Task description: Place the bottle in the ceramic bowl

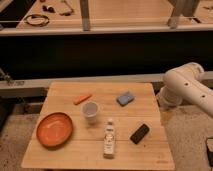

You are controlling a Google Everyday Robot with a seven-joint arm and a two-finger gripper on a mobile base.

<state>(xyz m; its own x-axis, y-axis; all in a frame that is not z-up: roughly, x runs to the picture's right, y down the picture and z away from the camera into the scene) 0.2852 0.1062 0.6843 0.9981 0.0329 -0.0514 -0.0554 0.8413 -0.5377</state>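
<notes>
A small clear bottle point(109, 138) with a white cap and a pale label lies on its side at the front middle of the wooden table point(65, 152). The orange ceramic bowl point(55, 129) stands at the front left, empty and apart from the bottle. My white arm point(186, 84) reaches in from the right, beyond the table's right edge. My gripper point(164, 115) is out of view.
A clear plastic cup point(90, 111) stands upright between the bowl and the bottle. A black block point(139, 133) lies right of the bottle. A blue sponge point(125, 98) and an orange stick-like item point(82, 98) lie farther back. A dark bench runs behind the table.
</notes>
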